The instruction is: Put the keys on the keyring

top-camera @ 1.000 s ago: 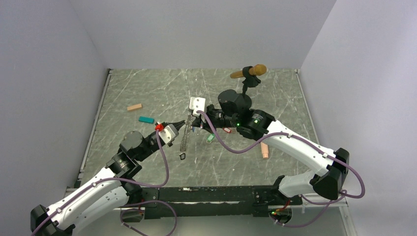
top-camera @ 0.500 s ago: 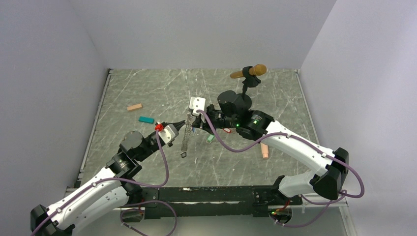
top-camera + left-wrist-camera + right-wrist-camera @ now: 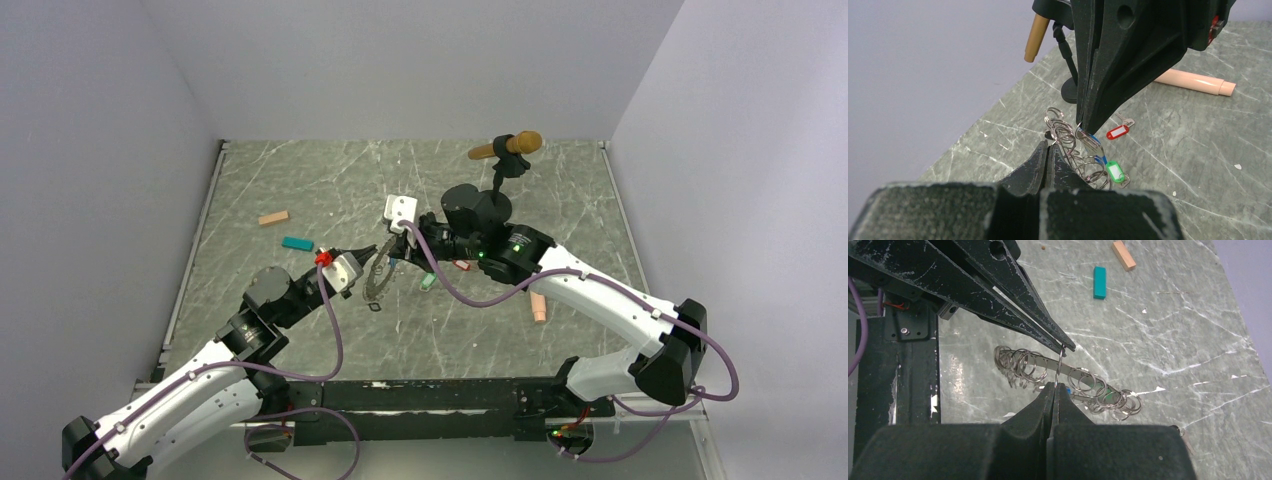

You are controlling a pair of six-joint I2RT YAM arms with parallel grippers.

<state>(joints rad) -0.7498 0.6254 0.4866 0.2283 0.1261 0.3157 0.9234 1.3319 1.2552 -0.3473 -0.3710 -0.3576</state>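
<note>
The keyring (image 3: pixel 377 278), a long string of grey metal rings, hangs bowed above the table between both arms. My left gripper (image 3: pixel 373 250) (image 3: pixel 1049 145) is shut on one thin ring of it. Facing it tip to tip, my right gripper (image 3: pixel 393 253) (image 3: pixel 1055 385) is shut on the same ring. In the right wrist view the keyring (image 3: pixel 1073 382) sags on either side of that ring. The blue-tagged key (image 3: pixel 1099 151) hangs at the right gripper's tips. The green-tagged key (image 3: pixel 1115 171) (image 3: pixel 428 282) and the red-tagged key (image 3: pixel 1118 131) (image 3: pixel 462 266) lie on the table.
A black stand (image 3: pixel 503 172) with a tan cylinder on top stands behind the right arm. A peach cylinder (image 3: pixel 538 306) lies right of the keys. A teal block (image 3: pixel 297 243) and a peach block (image 3: pixel 273 217) lie at the left. Grey walls close in the table.
The keyring hung nearly straight before; now it is bowed and its lower end has risen. Both grippers stay shut and have barely shifted.
</note>
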